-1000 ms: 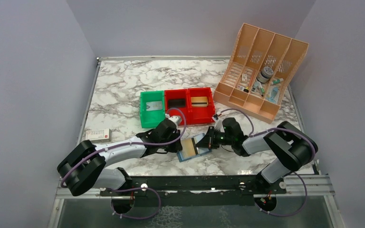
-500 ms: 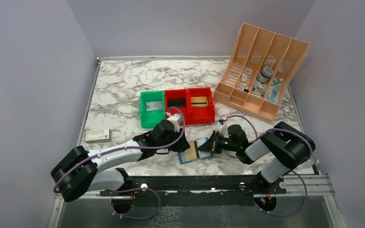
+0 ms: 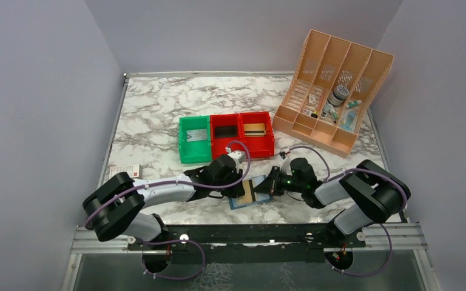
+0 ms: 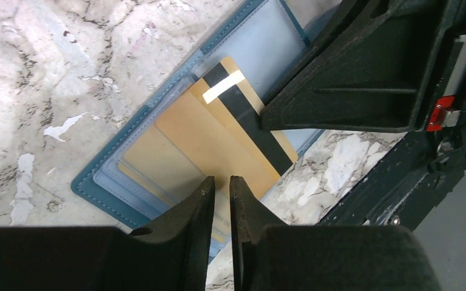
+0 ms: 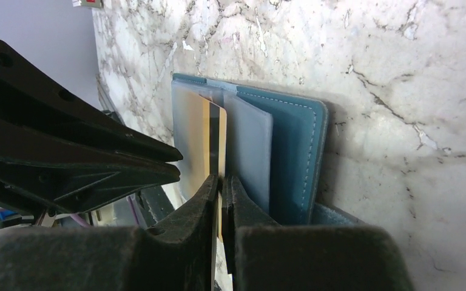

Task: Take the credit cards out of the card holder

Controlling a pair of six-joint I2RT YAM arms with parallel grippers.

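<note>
The blue card holder [image 3: 262, 199] lies open on the marble between my two grippers. Tan credit cards [image 4: 188, 130] sit in its slot pockets. One tan card with a black stripe [image 4: 243, 115] sticks out towards the right gripper. My right gripper [image 5: 221, 182] is shut on that card's edge [image 5: 215, 133], beside the card holder's blue panel [image 5: 291, 151]. My left gripper [image 4: 221, 182] rests its tips on the card holder's left panel [image 4: 100, 185], jaws almost together with only a thin slit and nothing between them. In the top view the left gripper [image 3: 238, 189] and right gripper [image 3: 271, 183] face each other.
Behind the card holder stand a green bin [image 3: 185, 145] holding a grey card and two red bins [image 3: 226, 145], the right one with a tan card [image 3: 254, 128]. A peach organiser [image 3: 334, 91] is at the back right. A white-and-red box [image 3: 124, 171] lies at the left.
The card holder is still lying flat. My left gripper opened briefly, shut again and shifted right over it. The right gripper barely moved.
</note>
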